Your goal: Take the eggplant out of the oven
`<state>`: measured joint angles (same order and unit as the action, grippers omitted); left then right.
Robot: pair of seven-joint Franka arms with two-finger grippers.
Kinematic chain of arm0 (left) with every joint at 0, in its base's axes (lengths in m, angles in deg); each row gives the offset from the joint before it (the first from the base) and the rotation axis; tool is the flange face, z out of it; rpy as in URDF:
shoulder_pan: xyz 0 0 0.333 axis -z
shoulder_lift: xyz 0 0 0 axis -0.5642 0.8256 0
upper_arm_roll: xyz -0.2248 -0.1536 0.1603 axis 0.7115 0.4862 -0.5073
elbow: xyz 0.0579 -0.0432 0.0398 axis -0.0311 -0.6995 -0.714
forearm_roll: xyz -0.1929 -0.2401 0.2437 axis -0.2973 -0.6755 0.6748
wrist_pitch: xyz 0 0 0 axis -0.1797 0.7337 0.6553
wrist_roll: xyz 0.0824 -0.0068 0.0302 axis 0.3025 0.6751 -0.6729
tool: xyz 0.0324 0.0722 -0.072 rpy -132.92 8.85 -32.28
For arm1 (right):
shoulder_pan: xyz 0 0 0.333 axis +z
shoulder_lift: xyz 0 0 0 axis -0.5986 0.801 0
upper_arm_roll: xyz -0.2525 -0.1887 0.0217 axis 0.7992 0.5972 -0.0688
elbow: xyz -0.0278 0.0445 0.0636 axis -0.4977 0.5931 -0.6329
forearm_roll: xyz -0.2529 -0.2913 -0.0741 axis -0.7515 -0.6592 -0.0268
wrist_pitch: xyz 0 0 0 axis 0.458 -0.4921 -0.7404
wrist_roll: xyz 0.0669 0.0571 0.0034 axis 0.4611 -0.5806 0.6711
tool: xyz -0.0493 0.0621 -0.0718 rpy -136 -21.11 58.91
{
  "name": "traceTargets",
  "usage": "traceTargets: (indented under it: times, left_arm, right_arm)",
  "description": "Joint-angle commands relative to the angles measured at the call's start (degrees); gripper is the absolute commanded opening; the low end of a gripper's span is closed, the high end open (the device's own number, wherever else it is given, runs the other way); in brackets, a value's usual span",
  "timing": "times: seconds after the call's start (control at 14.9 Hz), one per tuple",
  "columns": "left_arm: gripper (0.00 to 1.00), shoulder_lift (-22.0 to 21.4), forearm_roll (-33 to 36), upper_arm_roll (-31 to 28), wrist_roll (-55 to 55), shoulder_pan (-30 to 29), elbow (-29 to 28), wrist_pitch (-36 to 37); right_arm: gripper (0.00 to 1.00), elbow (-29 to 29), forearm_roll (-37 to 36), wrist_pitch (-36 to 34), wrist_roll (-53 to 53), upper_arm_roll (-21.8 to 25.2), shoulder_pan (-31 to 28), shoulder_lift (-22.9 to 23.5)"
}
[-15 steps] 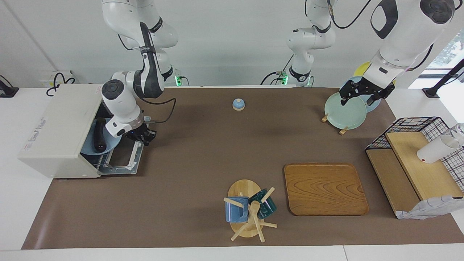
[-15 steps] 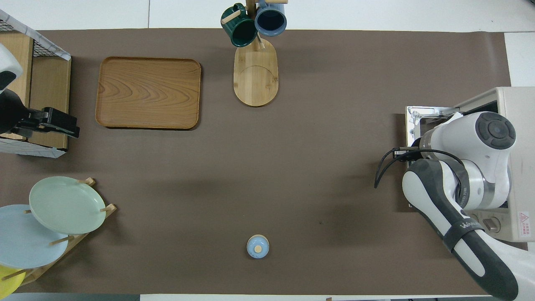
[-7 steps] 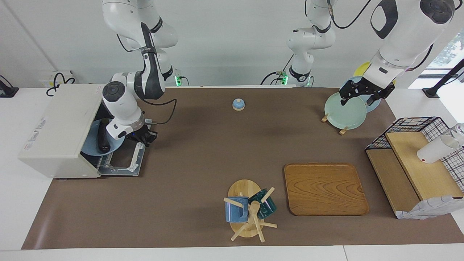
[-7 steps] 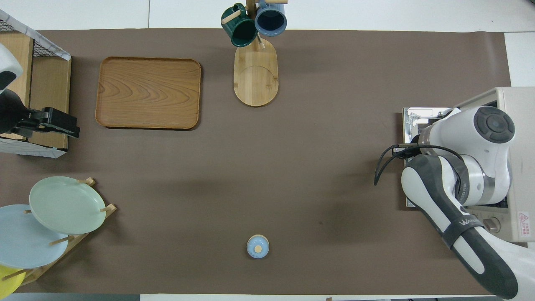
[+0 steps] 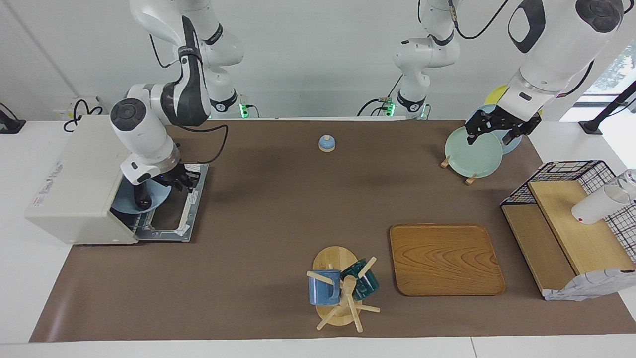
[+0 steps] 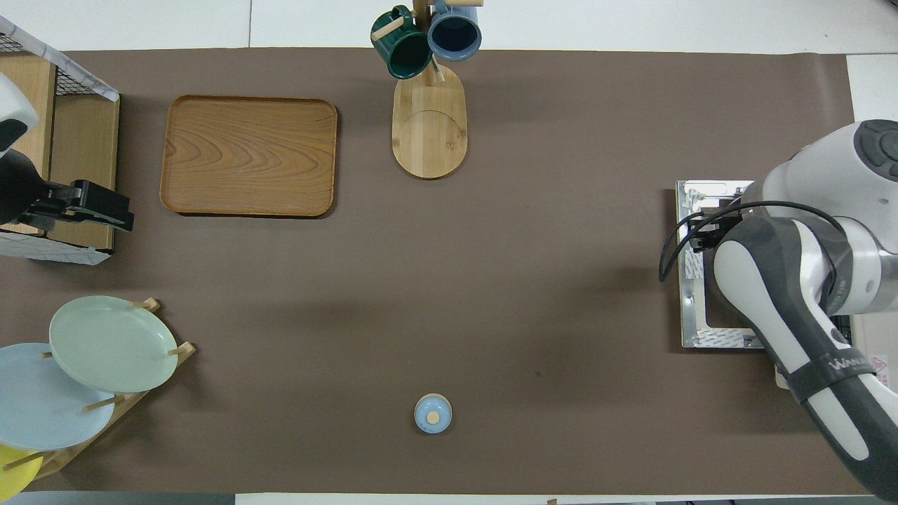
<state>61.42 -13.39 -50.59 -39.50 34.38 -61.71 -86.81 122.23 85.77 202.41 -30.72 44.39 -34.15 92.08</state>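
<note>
Two arms were seen at the table. The right gripper was positioned over the opened door of the oven, just beside the eggplant; whether its fingers were spread or closed could not be told. The eggplant was lying on a blue plate at the oven's mouth. The left gripper was held, waiting, by the wooden shelf box, its fingers wide open. Red lettering on the oven's top could not be read.

The oven, door dropped open, sits at the table's right-arm edge, largely covered by the right arm. The left tool hangs above the opposite edge.
</note>
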Motion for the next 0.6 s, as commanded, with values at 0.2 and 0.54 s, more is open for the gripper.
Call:
traceTargets:
  times: [0.2,0.54]
  left_arm:
    - [1.0,-0.6,1.1,0.7,0.4,-0.8,-0.6,0.6]
    - [1.0,-0.6,1.1,0.7,0.4,-0.8,-0.6,0.6]
  right_arm:
    - [0.31,1.3,-0.9,-1.2,3.3,-0.3,-2.1,-1.0]
    - [0.31,1.7,-0.9,-1.1,10.5,0.8,-4.5,-1.2]
